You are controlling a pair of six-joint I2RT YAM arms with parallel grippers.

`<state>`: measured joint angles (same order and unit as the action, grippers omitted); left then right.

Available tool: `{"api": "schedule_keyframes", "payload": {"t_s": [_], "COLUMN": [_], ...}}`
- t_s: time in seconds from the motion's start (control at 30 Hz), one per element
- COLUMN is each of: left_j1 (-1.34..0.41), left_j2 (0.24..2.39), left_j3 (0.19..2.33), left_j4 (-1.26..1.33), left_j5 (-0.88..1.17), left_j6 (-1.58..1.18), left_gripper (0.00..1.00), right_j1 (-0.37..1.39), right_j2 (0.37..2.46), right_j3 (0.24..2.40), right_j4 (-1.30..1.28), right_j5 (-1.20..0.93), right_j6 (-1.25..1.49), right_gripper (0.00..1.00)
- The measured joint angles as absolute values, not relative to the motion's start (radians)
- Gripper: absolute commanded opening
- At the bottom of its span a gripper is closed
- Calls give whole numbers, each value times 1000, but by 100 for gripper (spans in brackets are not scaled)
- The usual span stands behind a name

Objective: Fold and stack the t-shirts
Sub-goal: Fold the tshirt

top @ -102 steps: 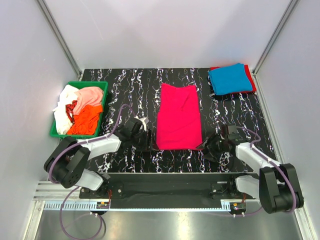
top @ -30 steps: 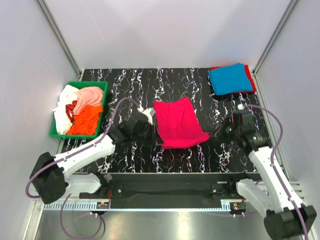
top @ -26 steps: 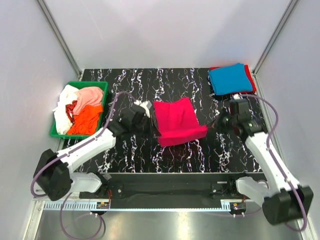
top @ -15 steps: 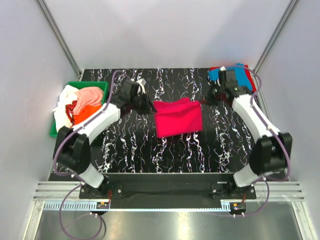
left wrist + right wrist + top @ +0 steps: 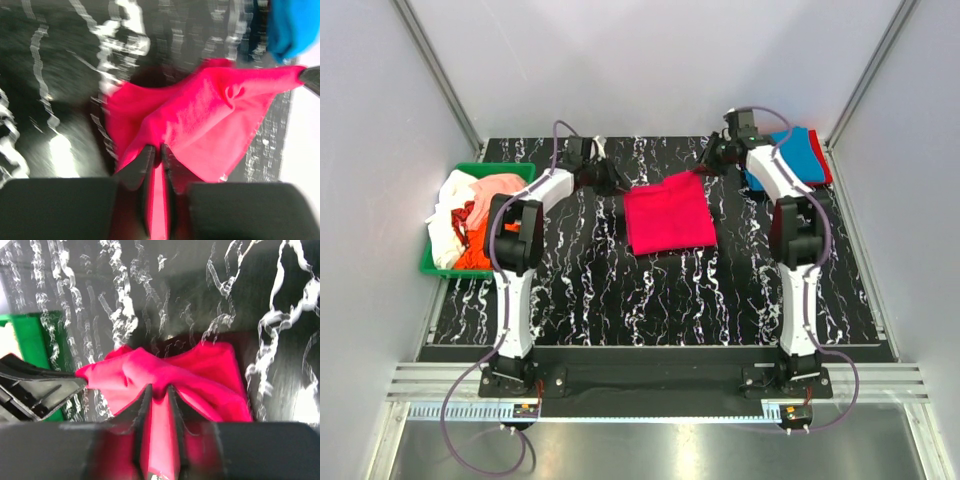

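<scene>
The magenta-pink t-shirt [image 5: 668,213] lies folded over on the black marbled table, its far edge held up between both grippers. My left gripper [image 5: 611,185] is shut on its far left corner, seen pinched in the left wrist view [image 5: 156,152]. My right gripper [image 5: 706,168] is shut on its far right corner, seen in the right wrist view [image 5: 159,392]. A folded blue t-shirt [image 5: 790,156] lies on a red one [image 5: 827,168] at the far right corner. Orange [image 5: 485,243], peach-pink [image 5: 502,188] and white [image 5: 446,215] t-shirts lie in the bin.
A green plastic bin [image 5: 525,175] stands at the table's left edge. White walls with metal posts close in the back and sides. Both arms stretch far across the table to its rear.
Both grippers have carried the near edge of the pink t-shirt from the table's front to the far side, folding it in half. The arms are now fully stretched out.
</scene>
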<state>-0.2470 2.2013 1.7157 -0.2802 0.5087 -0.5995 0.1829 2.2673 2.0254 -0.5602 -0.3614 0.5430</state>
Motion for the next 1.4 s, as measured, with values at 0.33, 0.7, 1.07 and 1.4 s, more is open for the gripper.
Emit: {"api": "schedule_keyframes", "payload": {"t_s": [0.33, 0.7, 1.07, 1.4], "left_j1": [-161, -226, -288, -221], "left_j2": [2352, 2096, 2298, 2486], "left_j3": [1840, 1636, 1802, 2048], "left_j4": [-338, -365, -357, -353], "left_j5": [578, 580, 632, 628], "left_j6": [-569, -479, -456, -493], "left_gripper": [52, 51, 50, 47], "right_j1": [115, 113, 113, 113], "right_j2": [2477, 2114, 2114, 2138], "right_j3": [2249, 1827, 1693, 1643], "right_j4": [-657, -706, -709, -701], "right_j5": [-457, -481, -487, -456], "right_j6": [486, 316, 235, 209], "right_gripper": [61, 57, 56, 55]}}
